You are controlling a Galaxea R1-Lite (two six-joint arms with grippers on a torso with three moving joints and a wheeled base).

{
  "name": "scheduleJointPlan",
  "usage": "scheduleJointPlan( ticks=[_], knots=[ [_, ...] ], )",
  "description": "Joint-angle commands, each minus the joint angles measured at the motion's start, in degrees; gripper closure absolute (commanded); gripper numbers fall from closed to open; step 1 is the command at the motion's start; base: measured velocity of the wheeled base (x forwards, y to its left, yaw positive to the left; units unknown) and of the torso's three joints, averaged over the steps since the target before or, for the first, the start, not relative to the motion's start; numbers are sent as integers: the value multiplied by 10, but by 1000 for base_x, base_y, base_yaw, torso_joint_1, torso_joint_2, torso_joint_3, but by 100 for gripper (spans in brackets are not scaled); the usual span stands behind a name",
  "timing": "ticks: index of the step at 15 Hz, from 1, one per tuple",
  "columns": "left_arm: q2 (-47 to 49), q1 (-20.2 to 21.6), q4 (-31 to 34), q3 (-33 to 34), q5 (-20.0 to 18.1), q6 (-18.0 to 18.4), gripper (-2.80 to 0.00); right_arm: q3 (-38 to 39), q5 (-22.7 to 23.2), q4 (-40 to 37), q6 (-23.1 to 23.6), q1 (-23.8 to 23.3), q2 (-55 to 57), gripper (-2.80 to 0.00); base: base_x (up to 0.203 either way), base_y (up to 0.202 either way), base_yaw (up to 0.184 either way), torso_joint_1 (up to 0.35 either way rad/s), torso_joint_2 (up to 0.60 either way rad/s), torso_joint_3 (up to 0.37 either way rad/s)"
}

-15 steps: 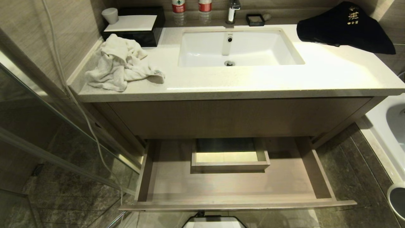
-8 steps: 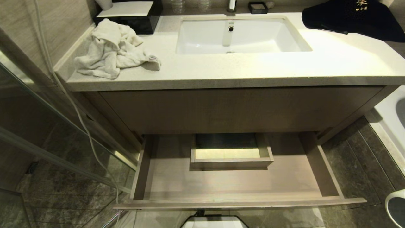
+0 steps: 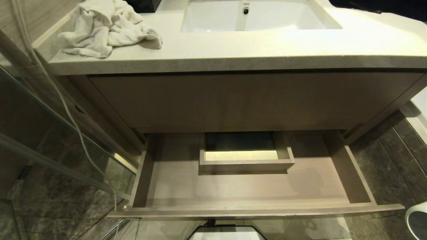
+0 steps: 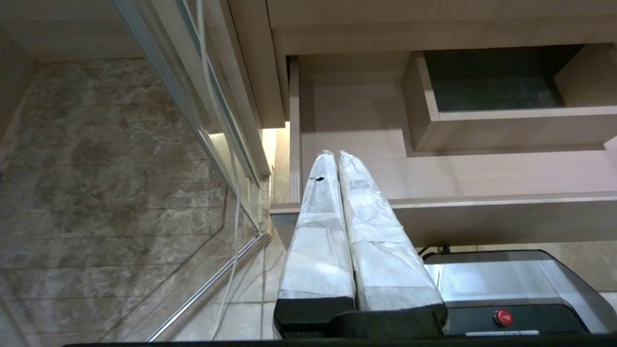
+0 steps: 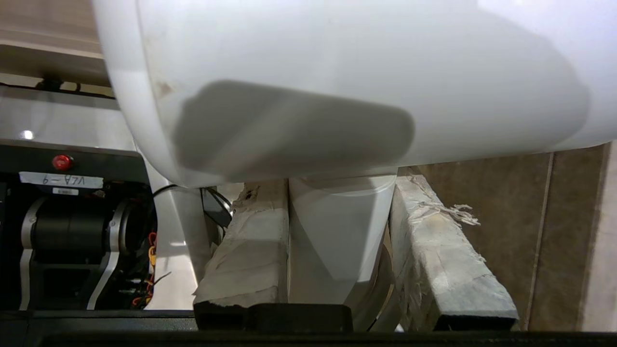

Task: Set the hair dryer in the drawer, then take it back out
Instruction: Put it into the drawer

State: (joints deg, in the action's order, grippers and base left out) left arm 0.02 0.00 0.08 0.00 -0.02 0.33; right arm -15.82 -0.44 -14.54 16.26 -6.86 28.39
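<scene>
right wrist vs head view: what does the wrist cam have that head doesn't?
Only the right wrist view: the hair dryer's handle clamped between the right gripper fingers, plus the robot base with a red button.

Only the head view: the whole open drawer with nothing lying in it, its boxed cutout, the countertop, the towel and the sink. Neither arm appears there.

Shared: little. Dark floor tile, part of the hair dryer, and the wrist view catches a wood-grain edge that may be the drawer front.

Matt wood-grain drawer point(image 3: 253, 186) is sitting under a speckled stone countertop point(image 3: 233, 53); glossy white plastic hair dryer point(image 5: 337, 86); rumpled terry-cloth towel point(image 3: 103, 28).
</scene>
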Motion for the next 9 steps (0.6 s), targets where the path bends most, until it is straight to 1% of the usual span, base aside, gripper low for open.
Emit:
scheduleJointPlan(
  ticks=[1, 3, 6, 7, 9],
  knots=[
    [1, 0, 1, 1, 0, 0, 0, 0, 0, 0, 1, 0, 3, 0, 0, 0, 0, -319, 510, 188],
    [1, 0, 0, 1, 0, 0, 0, -1, 0, 0, 1, 0, 6, 0, 0, 0, 0, -325, 487, 175],
    [0, 0, 0, 1, 0, 0, 0, -6, 0, 0, 1, 0, 17, 0, 0, 0, 0, -324, 412, 113],
    [1, 0, 0, 1, 0, 0, 0, -7, 0, 0, 1, 0, 24, 0, 0, 0, 0, -189, 342, 206],
    [1, 0, 0, 1, 0, 0, 0, -12, 1, 2, 1, -1, 51, 0, 0, 0, 0, -61, 394, 276]
  ],
)
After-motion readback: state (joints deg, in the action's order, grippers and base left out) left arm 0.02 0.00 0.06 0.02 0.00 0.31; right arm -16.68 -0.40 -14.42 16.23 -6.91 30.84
